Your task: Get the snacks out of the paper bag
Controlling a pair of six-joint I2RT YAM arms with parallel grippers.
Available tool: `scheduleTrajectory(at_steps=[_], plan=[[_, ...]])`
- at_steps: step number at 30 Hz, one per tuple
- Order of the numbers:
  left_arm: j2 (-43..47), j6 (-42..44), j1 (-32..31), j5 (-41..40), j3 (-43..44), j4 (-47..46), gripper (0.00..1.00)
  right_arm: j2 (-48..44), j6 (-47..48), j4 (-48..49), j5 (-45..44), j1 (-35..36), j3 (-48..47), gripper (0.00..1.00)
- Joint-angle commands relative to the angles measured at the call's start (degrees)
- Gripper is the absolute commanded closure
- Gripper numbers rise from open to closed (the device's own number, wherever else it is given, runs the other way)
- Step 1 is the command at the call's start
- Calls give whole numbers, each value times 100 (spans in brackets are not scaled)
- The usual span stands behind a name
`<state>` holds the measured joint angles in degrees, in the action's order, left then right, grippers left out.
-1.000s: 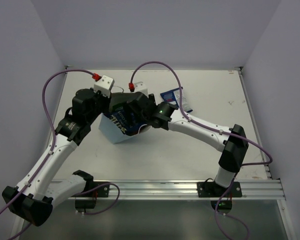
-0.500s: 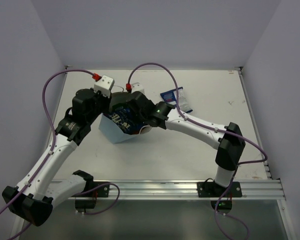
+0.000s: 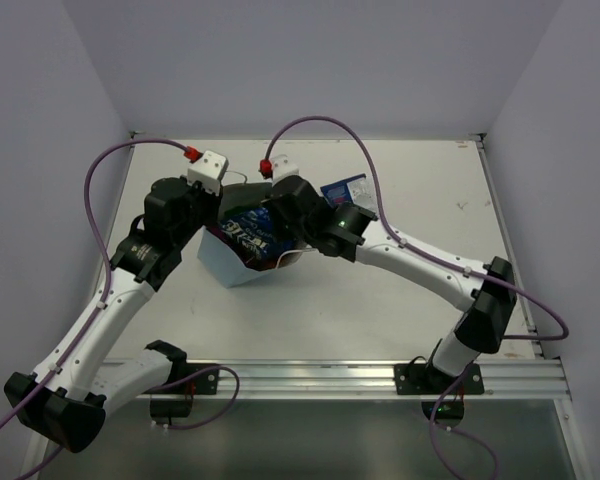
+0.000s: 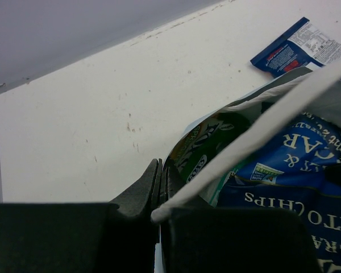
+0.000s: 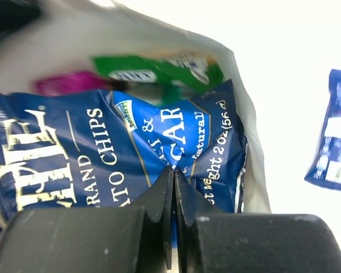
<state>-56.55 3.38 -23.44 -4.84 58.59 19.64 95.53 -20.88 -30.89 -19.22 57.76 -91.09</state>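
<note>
One blue packet [image 5: 335,131] out, on the surface [image 5: 284,45] right of the right end effector [image 5: 173,176], which pinches a chip packet [image 5: 102,142] inside the paper bag [image 5: 247,131]; green packet [image 5: 159,71] and magenta packet [image 5: 62,84] beyond it; left end effector [image 4: 162,182] clamps the bag rim.

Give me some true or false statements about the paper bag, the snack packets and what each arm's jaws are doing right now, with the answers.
1. The right jaws are shut on a dark blue chips packet at the mouth of the bag. True.
2. The paper bag is empty. False: a green packet and a magenta packet lie inside it.
3. A second dark blue packet lies on the table, outside the bag. True.
4. The left jaws hang open above the table. False: they are shut on the bag's white rim.
</note>
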Motion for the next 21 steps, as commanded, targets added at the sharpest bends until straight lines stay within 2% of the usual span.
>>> scheduleTrajectory(at_steps=[1,12,18,21], plan=[[189,-171,-11,-105,162,-812,100,-666,479,706,277,-19,38,100],[242,-92,-11,-491,179,-760,100,-1659,1164,1376,798,-19,557,100],[215,-127,-11,-544,214,-830,100,-2178,1710,1507,-160,-106,812,100],[206,-135,-11,-588,250,-821,100,-2336,1641,1542,-336,-492,995,100]])
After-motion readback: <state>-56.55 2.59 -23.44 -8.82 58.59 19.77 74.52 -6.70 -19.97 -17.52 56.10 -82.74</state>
